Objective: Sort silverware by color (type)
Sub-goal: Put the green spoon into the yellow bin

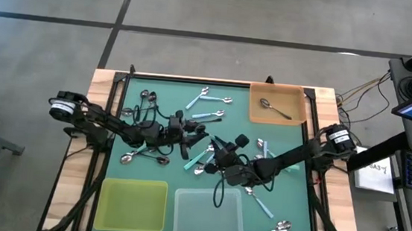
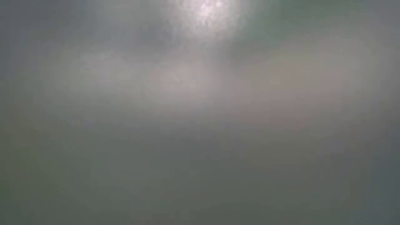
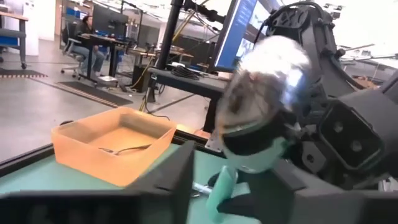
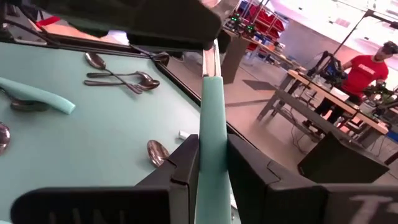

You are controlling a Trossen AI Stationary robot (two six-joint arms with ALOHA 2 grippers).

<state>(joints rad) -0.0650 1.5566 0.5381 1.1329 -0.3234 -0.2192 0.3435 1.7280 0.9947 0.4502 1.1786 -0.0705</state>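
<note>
A spoon of the silverware with a teal handle [image 4: 211,118] is up in the air over the middle of the green mat, and my right gripper [image 4: 212,149] is shut on it. Its shiny bowl [image 3: 267,74] stands close in front of the left wrist camera. My left gripper [image 3: 233,190] faces the right one [image 1: 218,150] from the table's left. It is open, its fingers on either side of the handle [image 3: 221,186] just below the bowl, with a gap on each side. Other spoons [image 1: 207,98] lie scattered on the mat. The low view shows only grey blur. My right gripper pinches the spoon's teal handle [image 4: 211,168] between its two fingers, coming about level from the table's right side. The handle runs along the fingers and sticks out past their tips toward my left gripper. The spoon is lifted clear of the mat.
An orange tray [image 1: 297,94] at the far right holds one dark-handled spoon [image 1: 274,108]. A yellow tray [image 1: 132,202] and a clear tray [image 1: 209,213] stand at the near edge. Loose spoons lie at the far left [image 1: 148,97] and near right [image 1: 271,227]. A raised frame borders the mat.
</note>
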